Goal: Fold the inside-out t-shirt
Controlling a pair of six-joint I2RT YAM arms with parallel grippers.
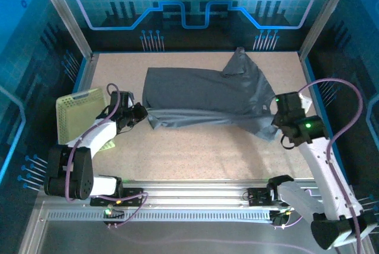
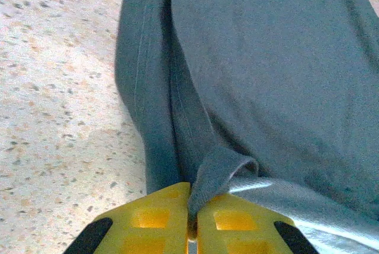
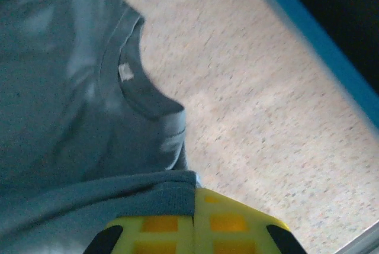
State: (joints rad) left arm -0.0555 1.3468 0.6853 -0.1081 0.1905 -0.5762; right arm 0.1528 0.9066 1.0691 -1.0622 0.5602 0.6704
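Observation:
The dark slate-grey t-shirt (image 1: 201, 91) lies spread across the middle of the table, with one corner bunched up at the far right. My left gripper (image 1: 142, 112) is at its left edge, starting to open around a fold of the fabric; in the left wrist view the cloth (image 2: 266, 58) runs between the yellow fingers (image 2: 192, 206). At the shirt's right edge my right gripper (image 1: 273, 112) is shut on the cloth. The right wrist view shows the fabric (image 3: 53, 88) draped over the yellow jaws (image 3: 194, 206), with the neck collar (image 3: 127, 82) and its small label beyond.
A pale yellow-green mesh basket (image 1: 80, 112) stands at the table's left side beside the left arm. Blue walls (image 3: 314, 41) enclose the speckled tabletop (image 1: 195, 153); bare table lies in front of the shirt.

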